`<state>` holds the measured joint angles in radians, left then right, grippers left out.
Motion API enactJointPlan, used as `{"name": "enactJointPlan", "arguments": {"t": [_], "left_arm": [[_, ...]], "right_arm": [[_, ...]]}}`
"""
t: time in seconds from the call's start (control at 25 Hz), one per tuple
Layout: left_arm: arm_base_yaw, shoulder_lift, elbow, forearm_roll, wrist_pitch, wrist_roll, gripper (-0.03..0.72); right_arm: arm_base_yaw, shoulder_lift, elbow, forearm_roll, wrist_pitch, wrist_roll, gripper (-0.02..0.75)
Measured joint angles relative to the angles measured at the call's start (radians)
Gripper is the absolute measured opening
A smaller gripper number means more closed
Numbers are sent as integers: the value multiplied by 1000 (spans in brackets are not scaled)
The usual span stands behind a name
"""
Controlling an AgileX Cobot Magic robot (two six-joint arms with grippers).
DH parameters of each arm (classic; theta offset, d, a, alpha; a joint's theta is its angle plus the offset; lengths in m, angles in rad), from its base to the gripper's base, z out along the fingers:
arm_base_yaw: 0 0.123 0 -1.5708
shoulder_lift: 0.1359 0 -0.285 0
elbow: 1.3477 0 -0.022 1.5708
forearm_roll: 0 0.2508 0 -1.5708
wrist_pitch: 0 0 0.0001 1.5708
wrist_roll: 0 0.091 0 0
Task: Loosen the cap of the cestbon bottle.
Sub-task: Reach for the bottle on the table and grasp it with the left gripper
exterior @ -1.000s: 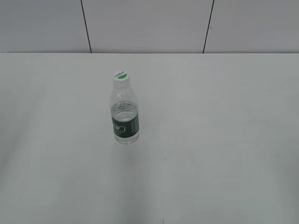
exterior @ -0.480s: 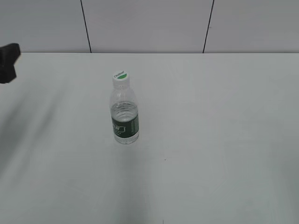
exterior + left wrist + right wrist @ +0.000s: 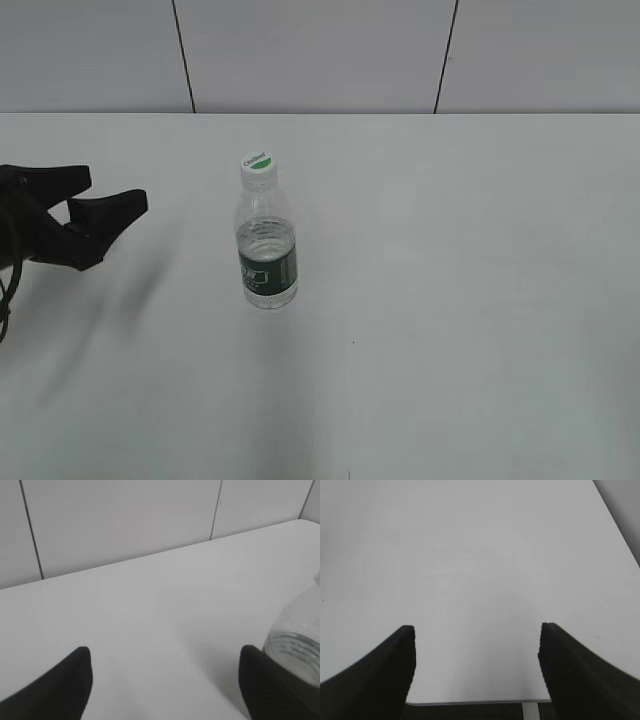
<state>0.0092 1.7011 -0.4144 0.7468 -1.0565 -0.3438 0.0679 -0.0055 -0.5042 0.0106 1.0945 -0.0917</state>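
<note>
The left end effector (image 3: 105,195) is spread, well left of the upright cestbon bottle (image 3: 267,240) — a fast sideways approach could topple it. The right end effector (image 3: 476,665), also spread, faces bare desk (image 3: 480,555).

A plain white desk (image 3: 450,300) fills most of the exterior view, matte and bare over its right half. Behind its far edge stands a pale grey wall (image 3: 320,50) of flat panels, split by two thin dark vertical seams. In the right wrist view the desk's near edge shows, with a white leg (image 3: 530,711) below it.
</note>
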Motion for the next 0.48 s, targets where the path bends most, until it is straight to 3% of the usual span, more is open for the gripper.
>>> {"name": "enactJointPlan", "arguments": {"t": [0.12, 0.2, 0.32, 0.48], "left_arm": [[89, 122, -10, 121, -118, -12, 543], [113, 197, -44, 229, -130, -15, 543], [110, 299, -128, 385, -141, -15, 543], [82, 384, -235, 482, -143, -15, 543]], "right_arm": [[0, 0, 0, 0, 0, 0, 588], [0, 0, 0, 0, 0, 0, 588], [0, 0, 0, 1, 0, 0, 588], [0, 0, 0, -4, 0, 1, 588]]}}
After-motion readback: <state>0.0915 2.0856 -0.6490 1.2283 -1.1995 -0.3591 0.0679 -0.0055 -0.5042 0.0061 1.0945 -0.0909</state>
